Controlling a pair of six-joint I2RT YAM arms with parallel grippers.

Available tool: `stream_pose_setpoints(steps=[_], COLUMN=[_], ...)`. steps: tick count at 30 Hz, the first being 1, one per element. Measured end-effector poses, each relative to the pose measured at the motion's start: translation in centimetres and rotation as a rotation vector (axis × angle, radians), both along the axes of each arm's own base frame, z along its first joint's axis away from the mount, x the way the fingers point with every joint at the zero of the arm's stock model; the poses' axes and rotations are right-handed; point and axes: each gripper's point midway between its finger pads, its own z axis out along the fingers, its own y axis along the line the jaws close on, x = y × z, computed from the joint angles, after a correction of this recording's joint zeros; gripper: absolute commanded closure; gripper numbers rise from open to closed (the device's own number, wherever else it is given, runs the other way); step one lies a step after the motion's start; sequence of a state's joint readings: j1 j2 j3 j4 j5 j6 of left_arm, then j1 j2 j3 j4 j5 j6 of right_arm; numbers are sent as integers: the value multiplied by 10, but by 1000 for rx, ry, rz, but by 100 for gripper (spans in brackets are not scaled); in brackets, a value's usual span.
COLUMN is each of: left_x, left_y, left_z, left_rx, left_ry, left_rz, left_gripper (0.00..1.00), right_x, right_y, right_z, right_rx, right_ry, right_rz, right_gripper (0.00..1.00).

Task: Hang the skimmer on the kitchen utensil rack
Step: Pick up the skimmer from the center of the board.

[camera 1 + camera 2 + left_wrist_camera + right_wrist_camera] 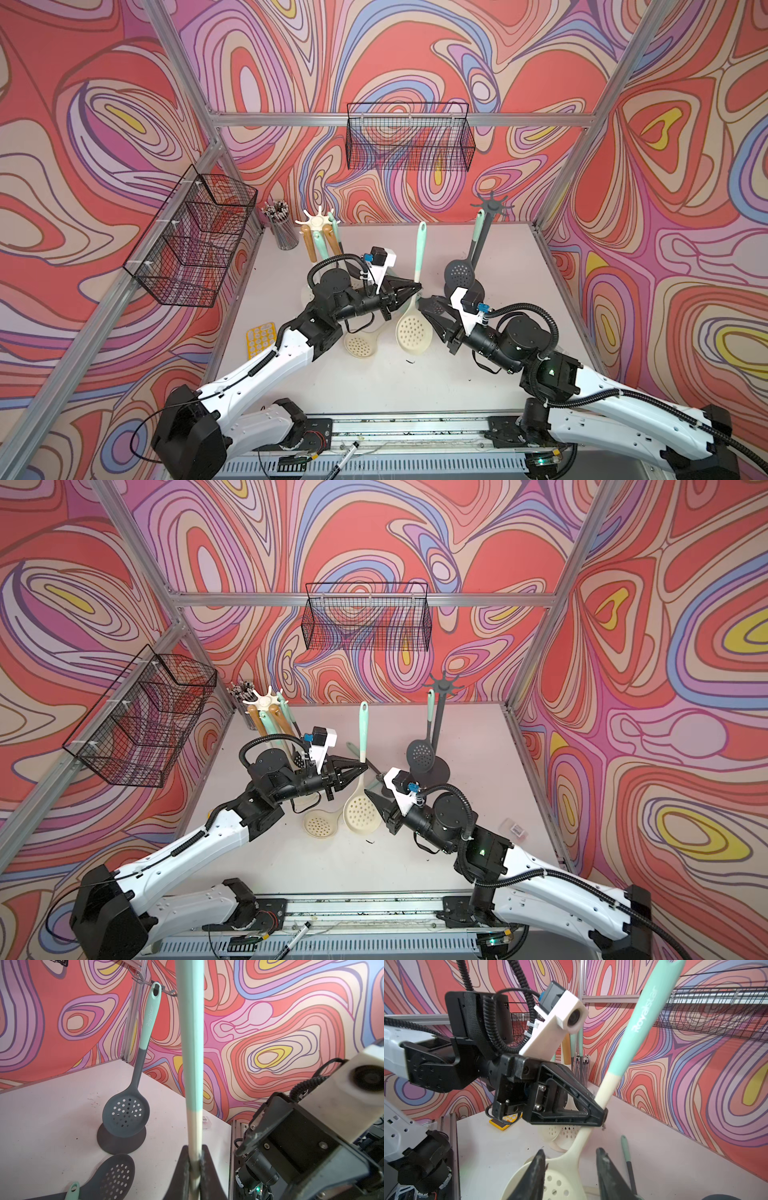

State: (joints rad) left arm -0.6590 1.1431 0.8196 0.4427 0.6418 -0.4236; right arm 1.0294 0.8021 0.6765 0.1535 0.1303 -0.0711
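Cream plastic, just below where the handle turns mint, is what the left claw [417,286] is clamped on, its jaws pinched tight around the cream skimmer [413,332], as the left wrist view shows from behind the tips; the tool stands nearly upright, the handle end with its hanging hole uppermost and the bowl low over the counter [374,386], though whether the bowl touches I cannot tell. Just beside it the right claw [570,1150] stands partly open, both jaws still just short of the neck above the bowl and neither pressing on it, so the left arm alone carries the tool. Further out, a second pale skimmer [360,345] lies flat on the counter near the left arm, and a loose dark skimmer [116,1176] lies by the right claw. At the back stand two racks: the cream rack [318,220] at back left with several handles hanging from it, and the dark rack [490,203] at back right with a hung dark skimmer [459,272] on one hook. By my reading the pick-up is done and the hanging is all left: carry the tool to a rack, which one I cannot say, slip the hole over a free hook and let go
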Motion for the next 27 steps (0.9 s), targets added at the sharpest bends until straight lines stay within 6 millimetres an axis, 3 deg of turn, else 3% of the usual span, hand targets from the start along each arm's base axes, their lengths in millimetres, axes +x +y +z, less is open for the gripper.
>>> stream_pose_setpoints(steps=[7,14,22,27], left_x=[-4,-3,14,20], left_y=[1,6,13,16], left_z=[12,22,11,8], left_rx=[-37,-65,-69,-73], left_ry=[-5,-33,-29,-34], left_rz=[-14,16,122,159], left_gripper=[100,100,100,100], right_x=[8,30,50,59], right_y=[12,24,33,36], right_z=[-11,-22,-31,-21], right_rx=[24,40,73,95], right_ry=[-11,26,58,49], right_rz=[-5,-75,-153,-189], right_gripper=[61,65,70,73])
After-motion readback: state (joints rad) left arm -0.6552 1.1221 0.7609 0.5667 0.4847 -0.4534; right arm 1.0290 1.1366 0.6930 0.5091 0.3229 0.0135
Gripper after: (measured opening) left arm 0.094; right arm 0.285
